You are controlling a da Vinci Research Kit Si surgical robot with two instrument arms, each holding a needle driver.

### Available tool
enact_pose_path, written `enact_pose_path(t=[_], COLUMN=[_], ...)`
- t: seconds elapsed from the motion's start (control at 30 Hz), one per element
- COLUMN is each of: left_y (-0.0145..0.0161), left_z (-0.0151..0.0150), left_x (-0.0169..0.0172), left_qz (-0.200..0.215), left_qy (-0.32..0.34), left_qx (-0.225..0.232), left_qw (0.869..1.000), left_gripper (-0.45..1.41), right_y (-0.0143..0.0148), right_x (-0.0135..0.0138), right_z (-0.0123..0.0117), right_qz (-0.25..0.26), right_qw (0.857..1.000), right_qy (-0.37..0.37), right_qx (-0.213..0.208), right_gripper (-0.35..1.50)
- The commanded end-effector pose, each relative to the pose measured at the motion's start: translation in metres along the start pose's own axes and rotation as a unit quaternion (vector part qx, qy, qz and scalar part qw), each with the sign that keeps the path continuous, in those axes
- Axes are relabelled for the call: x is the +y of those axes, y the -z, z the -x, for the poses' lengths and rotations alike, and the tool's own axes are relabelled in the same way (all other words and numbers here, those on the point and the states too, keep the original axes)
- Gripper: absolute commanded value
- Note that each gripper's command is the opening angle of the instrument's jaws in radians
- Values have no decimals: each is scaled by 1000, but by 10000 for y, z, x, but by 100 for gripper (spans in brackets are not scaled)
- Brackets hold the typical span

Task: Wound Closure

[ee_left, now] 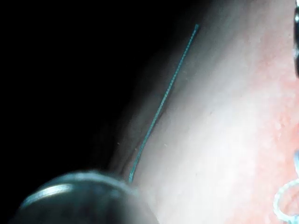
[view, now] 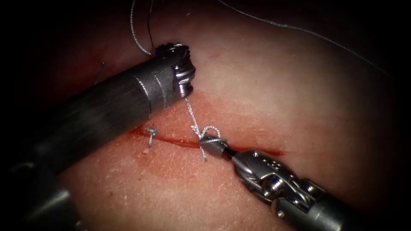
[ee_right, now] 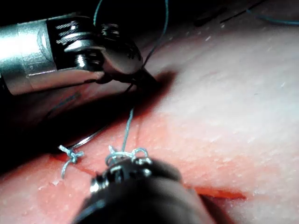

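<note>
Tissue (view: pixel 274 85): right tool (view: pixel 212 144) seemingly grips looped thread (view: pixel 193 119) at cut (view: pixel 171 140).

We find no text, label, brand, number or sign that can be read here — not in any of the three views. The metal surfaces carry grooves and highlights — no lettering we can make out.

A brushed grey metal shaft is seen behind the left tool (view: pixel 177 53), ending in a grooved, ribbed wrist. The right tool (view: pixel 212 144) is built of polished steel links, pinned behind its dark tip.
</note>
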Motion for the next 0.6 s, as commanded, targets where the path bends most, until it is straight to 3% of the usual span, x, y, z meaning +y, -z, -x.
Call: enact_pose_path(t=[0.03,0.27,0.4,0.43,0.6], left_y=[3,-4,-5,-2,18], left_z=[11,13,13,15,16], left_x=[2,-8,-10,-7,21], left_qz=[-2,69,176,221,310], left_qy=[-5,1,-58,-91,-86], left_qx=[-5,-58,-75,-86,-75], left_qw=[1000,996,980,967,944], left_gripper=[-45,-45,-45,-45,-45], right_y=[6,29,33,31,30], right_x=[-9,-11,-28,-35,-63], right_z=[-6,1,8,10,24], right_qz=[-29,-81,-147,-159,-228], right_qw=[999,995,986,984,967], right_qy=[13,37,49,53,76], right_qx=[-13,-41,-56,-60,-81], right_gripper=[-35,-35,-35,-35,-35])
